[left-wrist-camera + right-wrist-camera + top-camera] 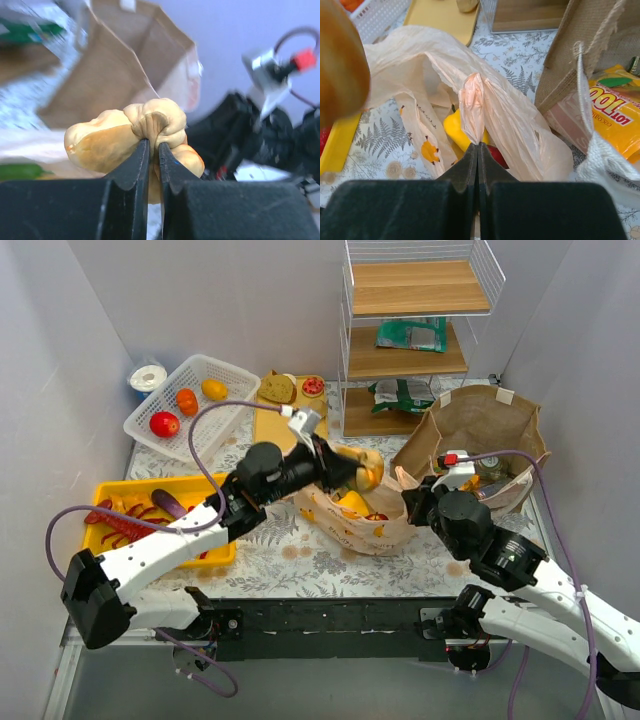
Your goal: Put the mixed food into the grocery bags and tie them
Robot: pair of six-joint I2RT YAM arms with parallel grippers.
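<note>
My left gripper (338, 472) (154, 146) is shut on a brown croissant-shaped bread piece (362, 470) (127, 135) and holds it over the open mouth of the peach plastic bag (365, 520) (515, 112). In the right wrist view that bread piece (340, 60) looms blurred at the upper left. My right gripper (412, 502) (478, 146) is shut on a pinched fold of the plastic bag's rim. Inside the bag lie a yellow pepper (457, 127) and a red pepper (496, 156). The brown paper bag (480, 425) (570, 55) stands to the right, with an orange snack packet (615, 107) in it.
A white basket (235, 380) at the back left holds a tomato, an orange and a lemon. Beside it lies a yellow cutting board (275, 425) with bread. A yellow tray (110, 490) sits front left. The wire shelf (410, 365) holds green packets.
</note>
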